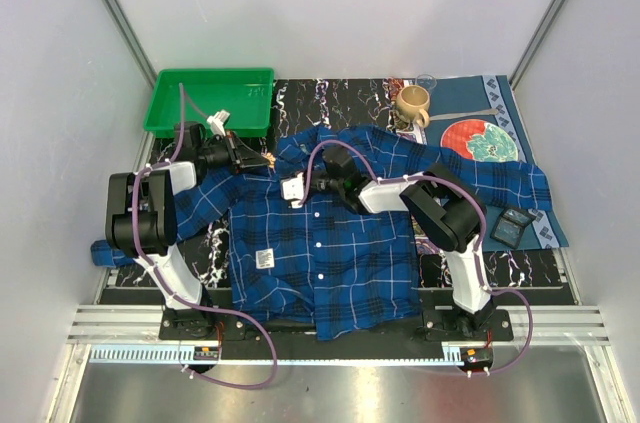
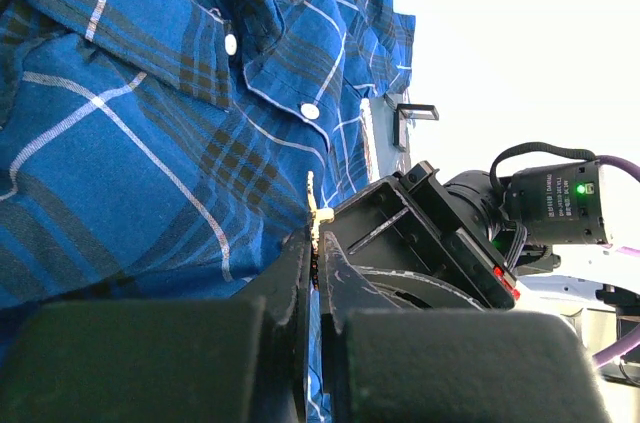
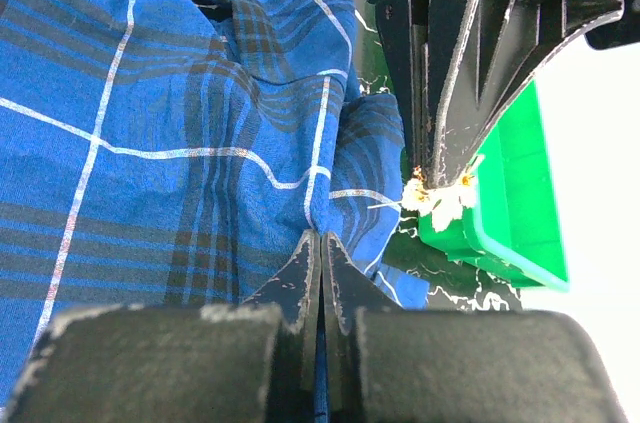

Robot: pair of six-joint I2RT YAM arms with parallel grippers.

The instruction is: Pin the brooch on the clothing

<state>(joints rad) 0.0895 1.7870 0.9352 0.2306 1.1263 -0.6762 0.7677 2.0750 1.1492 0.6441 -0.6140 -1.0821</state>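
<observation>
- The shirt [image 1: 320, 253] is lying spread out, front up, on the dark marbled mat [image 1: 330, 98], with its collar toward the far side and one sleeve reaching out to the right.
- The left gripper [image 1: 262, 158] is hovering over the far left shoulder of the shirt, just on the near side of the green tray [image 1: 160, 123].
- Its jaws are clamping the brooch [image 2: 313, 208]. The pale flower is sticking out past the fingertips and sitting right against the blue plaid.
- In the right wrist view the brooch [image 3: 440, 198] is showing at the tip of the left claw, just beside a raised fold of cloth, with the tray behind it.
- The right gripper [image 1: 296, 183] is reaching in from the right and resting on the shirt near the collar, close to the left one.
- Its jaws are pressing together on a ridge of the shirt fabric. The cloth is bunching up toward the fingertips [image 3: 305, 253], and a sliver of blue is showing between them.
- Two white buttons [image 2: 311, 112] are showing along the shirt's edge, to the far side of the brooch.
- A white label [image 1: 265, 259] is sitting on the near left part of the shirt front.
- A mug [image 1: 411, 105] and a round orange and teal plate [image 1: 480, 140] are standing on the far right, well apart from both claws.
</observation>
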